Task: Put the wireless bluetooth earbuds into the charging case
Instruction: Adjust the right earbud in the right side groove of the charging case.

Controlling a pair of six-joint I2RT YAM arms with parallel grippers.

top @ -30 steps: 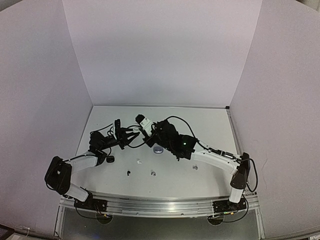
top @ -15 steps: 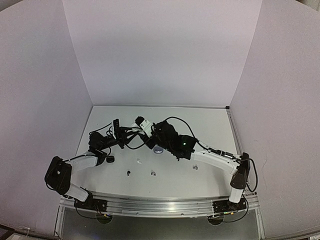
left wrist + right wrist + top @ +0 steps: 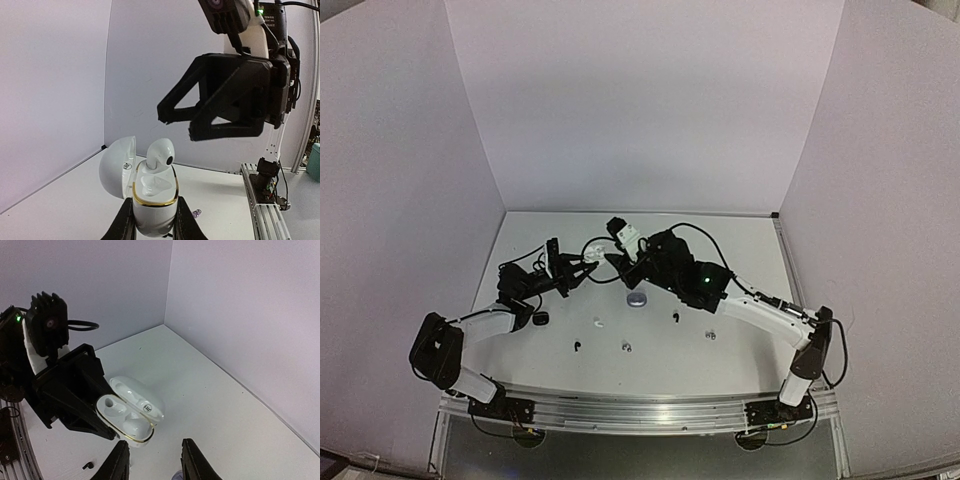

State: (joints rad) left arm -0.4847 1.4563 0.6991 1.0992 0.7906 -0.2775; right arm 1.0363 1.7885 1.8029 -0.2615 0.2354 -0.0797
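Observation:
My left gripper (image 3: 152, 227) is shut on the base of a white charging case (image 3: 150, 197) and holds it up with its lid (image 3: 116, 167) open. A white earbud (image 3: 161, 154) stands in one socket, sticking up above the gold rim; the other socket is empty. My right gripper (image 3: 156, 465) is open and empty, a little above and beside the case (image 3: 127, 412). From above, the case (image 3: 596, 249) sits between the left gripper (image 3: 586, 260) and the right gripper (image 3: 617, 264). Loose buds lie on the table: a white one (image 3: 597, 322), black ones (image 3: 577, 346) (image 3: 675, 318), a greyish one (image 3: 626, 346).
A greyish case (image 3: 637, 299) lies on the table under the right arm. A black case (image 3: 540, 318) lies by the left arm. Another small bud (image 3: 710, 335) lies near the right forearm. White walls close in the back and both sides.
My right gripper has drawn back to the right, away from the white case, and a black bud under its arm has come into view. The left gripper still holds the case.

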